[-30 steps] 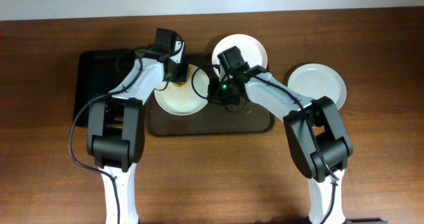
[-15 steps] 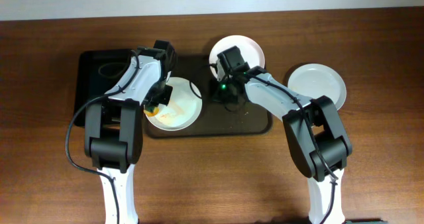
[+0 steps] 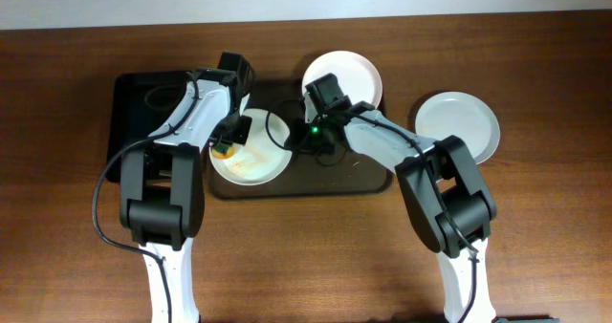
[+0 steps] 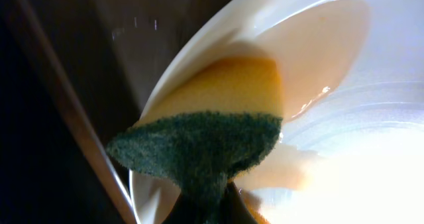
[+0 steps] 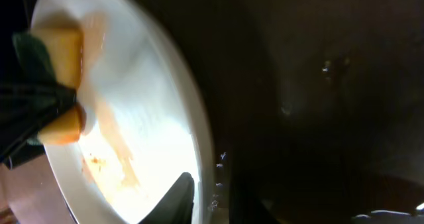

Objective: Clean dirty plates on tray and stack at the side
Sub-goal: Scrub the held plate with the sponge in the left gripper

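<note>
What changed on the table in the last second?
The left pincer, gripping the sponge, swept from the far rim of the smeared plate to its near-left rim. That plate slid slightly toward the robot. The right pincer stays at its right rim. Tray and the two other plates unmoved.

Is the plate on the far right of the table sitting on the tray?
No, the white plate on the right lies on the bare wooden table, apart from the tray.

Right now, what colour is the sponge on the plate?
The sponge is yellow-orange foam with a dark green scouring side. The left wrist view shows it best.
</note>
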You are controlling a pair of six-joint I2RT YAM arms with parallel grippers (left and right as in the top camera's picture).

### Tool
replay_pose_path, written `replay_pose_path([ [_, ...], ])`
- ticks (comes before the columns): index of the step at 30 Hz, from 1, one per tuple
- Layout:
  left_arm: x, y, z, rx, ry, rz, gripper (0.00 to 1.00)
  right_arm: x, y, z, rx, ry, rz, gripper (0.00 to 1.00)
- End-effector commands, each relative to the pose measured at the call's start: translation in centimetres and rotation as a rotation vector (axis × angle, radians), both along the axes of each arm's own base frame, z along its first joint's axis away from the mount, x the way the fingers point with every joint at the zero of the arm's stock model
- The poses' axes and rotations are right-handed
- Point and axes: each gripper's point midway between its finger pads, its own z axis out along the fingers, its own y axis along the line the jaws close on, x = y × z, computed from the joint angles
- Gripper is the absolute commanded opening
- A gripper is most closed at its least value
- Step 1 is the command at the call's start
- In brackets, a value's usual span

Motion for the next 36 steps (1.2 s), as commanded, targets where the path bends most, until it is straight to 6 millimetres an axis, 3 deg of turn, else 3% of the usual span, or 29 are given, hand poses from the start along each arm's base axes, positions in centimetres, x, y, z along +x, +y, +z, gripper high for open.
replay_pose_path([
  [1,-2.1,-1.6,-5.3,-0.080,0.113,-0.020,0.00,-0.2,0.3,-1.7,-0.089,0.015,-0.091,0.10],
  [2,-1.9,-1.6,-5.3,-0.081,0.109,-0.020,0.00,-0.2,0.1,-1.8,-0.099,0.015,-0.098,0.04],
  [6,-2.9,-3.8,-2.5,-0.195,0.196,-0.009,0.00,0.0,-2.5,-2.2,-0.151,0.078,-0.185,0.04],
  [8,-4.6,-4.3,-2.1,-0.231,0.266,0.049,0.01,0.3,-3.1,-1.8,-0.182,0.061,-0.203,0.04],
  [11,-7.1,-4.5,-2.7,-0.200,0.346,0.107,0.01,0.6,-3.2,-1.6,-0.178,0.057,-0.208,0.04],
  [15,-6.8,-6.7,-5.4,-0.217,0.279,-0.010,0.01,0.7,-3.2,-1.6,-0.173,0.056,-0.209,0.04],
  [19,-7.5,-6.5,-5.8,-0.201,0.289,0.044,0.01,1.4,-3.9,-1.4,-0.155,0.060,-0.225,0.04],
  [21,-6.1,-6.8,-6.2,-0.214,0.231,0.034,0.01,1.4,-3.8,-1.4,-0.153,0.057,-0.225,0.04],
  [22,-3.8,-7.6,-6.9,-0.247,0.127,0.018,0.01,1.4,-3.8,-1.4,-0.153,0.057,-0.225,0.04],
  [24,-1.7,-8.3,-8.0,-0.263,0.018,-0.005,0.01,1.4,-3.8,-1.4,-0.152,0.056,-0.225,0.04],
  [27,-0.4,-5.7,-9.5,-0.085,-0.109,-0.017,0.01,1.4,-3.8,-1.4,-0.153,0.057,-0.225,0.04],
  [30,-2.0,-4.5,-8.7,-0.019,-0.029,-0.027,0.01,1.4,-3.9,-1.4,-0.153,0.058,-0.225,0.04],
  [31,-3.6,-5.2,-7.9,-0.062,0.083,-0.110,0.01,1.4,-3.9,-1.4,-0.153,0.058,-0.225,0.04],
  [32,-6.6,-6.7,-6.4,-0.181,0.258,-0.273,0.01,1.4,-3.9,-1.4,-0.153,0.057,-0.225,0.04],
  [34,-7.9,-6.7,-5.8,-0.204,0.327,-0.361,0.01,1.4,-3.9,-1.4,-0.153,0.057,-0.225,0.04],
  [36,-7.9,-8.8,-5.7,-0.329,0.317,-0.415,0.00,1.4,-3.9,-1.4,-0.153,0.058,-0.224,0.04],
])
